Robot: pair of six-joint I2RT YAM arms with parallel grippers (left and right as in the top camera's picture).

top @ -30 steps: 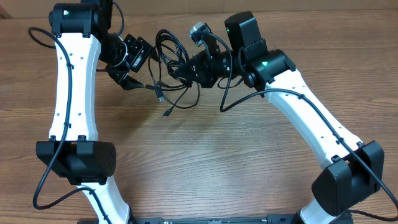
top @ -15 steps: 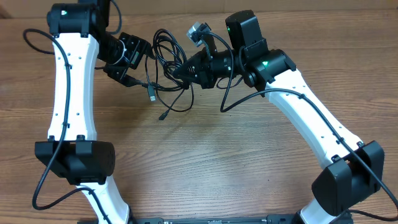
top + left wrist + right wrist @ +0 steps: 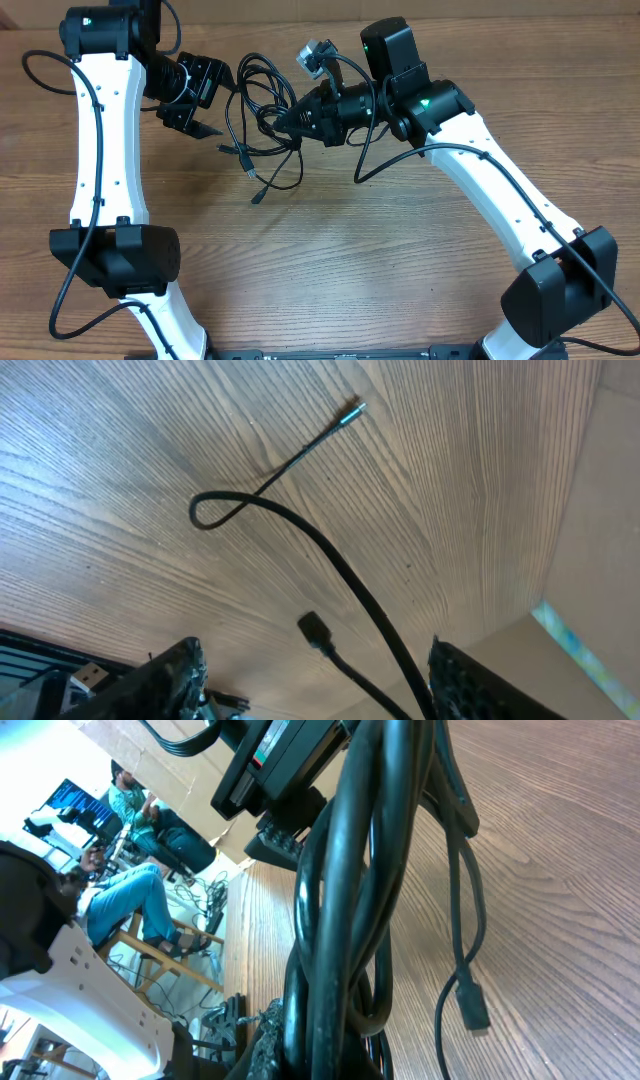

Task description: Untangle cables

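Cables are bunched at the table's far side, pinched in my right gripper; three plug ends trail free. My left gripper stands spread, grasping nothing. I'd judge most untangling remains.

The table is viewed from straight above, at a distance. From each wrist it is seen closely and obliquely. The cables, upper centre overhead, are shared by all views.

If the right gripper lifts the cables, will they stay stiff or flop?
Probably flop: loops of the cables sag loosely from the right gripper. Likely light, being thin cords. The plug ends may swing and snag on other loops.
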